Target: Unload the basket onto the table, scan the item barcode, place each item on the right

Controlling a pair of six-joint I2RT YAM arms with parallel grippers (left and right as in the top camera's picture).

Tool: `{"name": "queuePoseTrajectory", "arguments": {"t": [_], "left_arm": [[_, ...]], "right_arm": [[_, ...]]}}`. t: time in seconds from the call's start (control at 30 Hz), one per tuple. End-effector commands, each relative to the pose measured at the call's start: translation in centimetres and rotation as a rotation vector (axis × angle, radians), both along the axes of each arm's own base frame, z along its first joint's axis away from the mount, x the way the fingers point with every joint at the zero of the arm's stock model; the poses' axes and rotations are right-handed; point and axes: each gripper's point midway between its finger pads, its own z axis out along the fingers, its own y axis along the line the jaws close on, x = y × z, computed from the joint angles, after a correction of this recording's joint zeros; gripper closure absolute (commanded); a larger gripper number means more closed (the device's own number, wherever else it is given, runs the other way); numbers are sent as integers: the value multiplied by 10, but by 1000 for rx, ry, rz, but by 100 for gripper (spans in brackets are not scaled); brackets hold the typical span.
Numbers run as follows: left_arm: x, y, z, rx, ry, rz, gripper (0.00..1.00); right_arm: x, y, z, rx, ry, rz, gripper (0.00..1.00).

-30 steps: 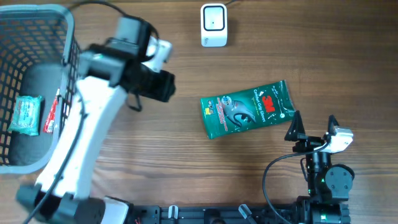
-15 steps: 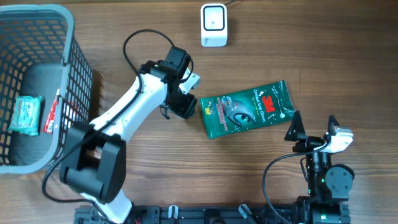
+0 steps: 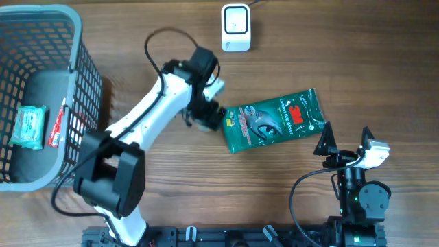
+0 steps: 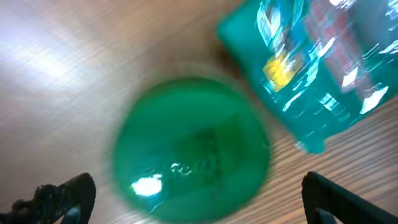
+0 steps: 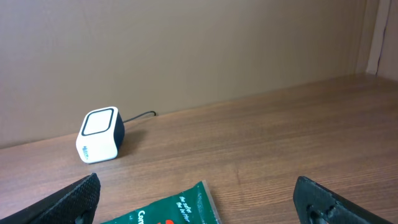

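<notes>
Two arms: we see both over the wooden table (image 3: pixel 171 199), the left one stretched toward the middle, the right one low at the near right edge
Left gripper (image 4: pixel 196 198): fingers spread wide, one tip at each lower corner of its wrist view, neither touching anything we can see
Round green item (image 4: pixel 193 158): lies on the table between the left fingers, apart from both; blurred, so we cannot read any print or find a barcode on it
Item from above: hidden under the left wrist in the overhead view, we cannot pick it out there
Green packet (image 3: pixel 274 120): flat on the table, tilted, its left end just beside the left gripper; in the wrist view its corner sits just beside the round item, touching or not we cannot tell
Scanner (image 3: pixel 235 27): small white box at the far edge of the table, cable running off behind it, well apart from the item and both grippers
Right gripper (image 3: pixel 344 140): jaws wide apart, holding nothing, near the packet's right end, not touching it
Basket (image 3: pixel 41 10): grey wire one at the far left, with a small green pack (image 3: pixel 27 127) and a red-and-white pack (image 3: pixel 58 127) inside
</notes>
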Motion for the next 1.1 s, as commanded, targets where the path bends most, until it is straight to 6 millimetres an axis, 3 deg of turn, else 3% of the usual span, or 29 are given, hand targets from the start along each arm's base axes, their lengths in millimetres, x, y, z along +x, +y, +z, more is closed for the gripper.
{"name": "queuePoseTrajectory", "arguments": {"t": [0.0,0.07,0.1,0.17,0.23,0.33,0.4,0.47,0.53,0.63,0.7,0.8,0.83,1.07], "left_arm": [[46,-11,131,-109,-330,47,0],[59,0,206,-155,-509,118,0],[63,11,233,-162,-580,175,0],[68,56,286,-168,-727,405,0],[63,116,311,-167,-801,725,0],[36,205,315,-168,-785,1158,0],[5,269,302,-136,-727,1493,0],[-22,311,284,-112,-639,1700,0],[-34,336,268,-121,-563,1772,0],[-34,362,239,-143,-470,1761,0],[-21,369,219,-201,-432,1669,0],[-1,363,189,-306,-371,1499,0],[3,366,158,-312,-314,1488,0],[9,367,56,-301,-137,1486,3]], "right_arm": [[0,-1,3,-13,-10,-8,0],[0,-1,3,-13,-10,-8,0],[0,-1,3,-12,-10,-8,0],[0,-2,3,-13,-10,-8,0],[0,-2,3,-12,-10,-8,0],[0,-2,3,-13,-10,-8,0],[0,-1,3,-13,-10,-8,0],[0,-2,3,-12,-10,-8,0],[0,-2,3,-13,-10,-8,0],[0,-2,3,-13,-10,-8,0],[0,-1,3,-12,-10,-8,0],[0,-2,3,-13,-10,-8,0],[0,-1,3,-12,-10,-8,0],[0,-2,3,-13,-10,-8,0]]}}
